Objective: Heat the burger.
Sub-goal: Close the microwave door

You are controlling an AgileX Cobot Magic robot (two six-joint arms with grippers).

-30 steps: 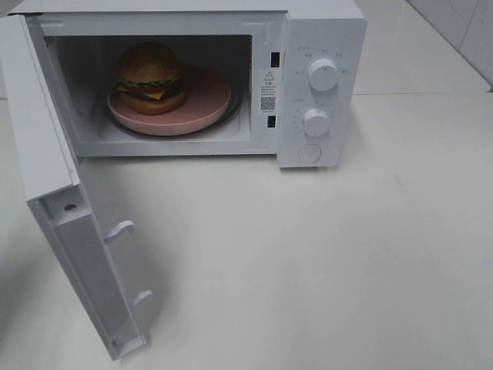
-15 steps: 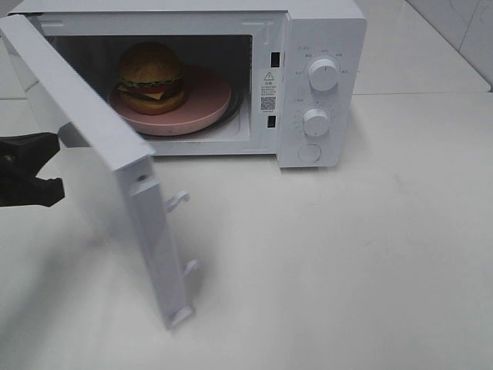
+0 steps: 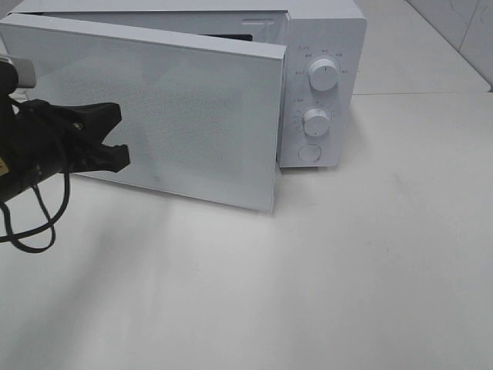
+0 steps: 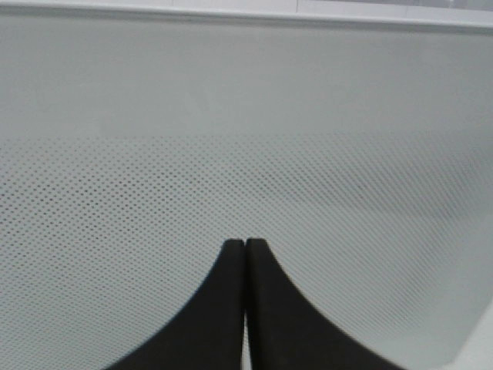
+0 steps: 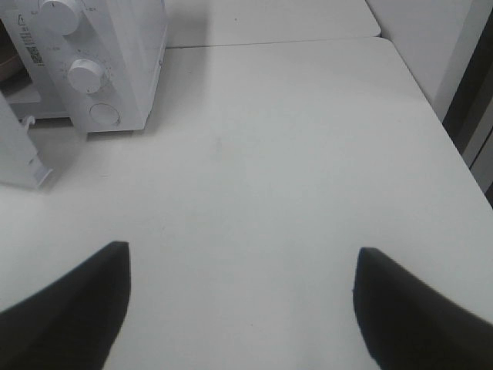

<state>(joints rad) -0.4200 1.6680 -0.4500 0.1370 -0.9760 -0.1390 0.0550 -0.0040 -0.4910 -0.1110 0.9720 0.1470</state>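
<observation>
The burger is hidden behind the microwave's door (image 3: 192,116), which stands only slightly ajar, its free edge a little in front of the white microwave (image 3: 327,31). My left gripper (image 3: 119,136) is shut and empty, with its tips against the outer face of the door near the hinge side. The left wrist view shows the closed fingertips (image 4: 245,245) right at the dotted door panel (image 4: 246,154). My right gripper (image 5: 239,258) is open and empty above bare table, to the right of the microwave (image 5: 115,46); it is outside the exterior high view.
The control panel carries two knobs (image 3: 322,75) (image 3: 316,121) and a round button (image 3: 309,153). The white table (image 3: 347,270) spreads out in front and to the right. A wall and dark gap (image 5: 470,116) border the table's far right edge.
The door has swung from wide open to almost shut, covering the burger and plate. My left gripper came in from the left and moved right along with the door.
</observation>
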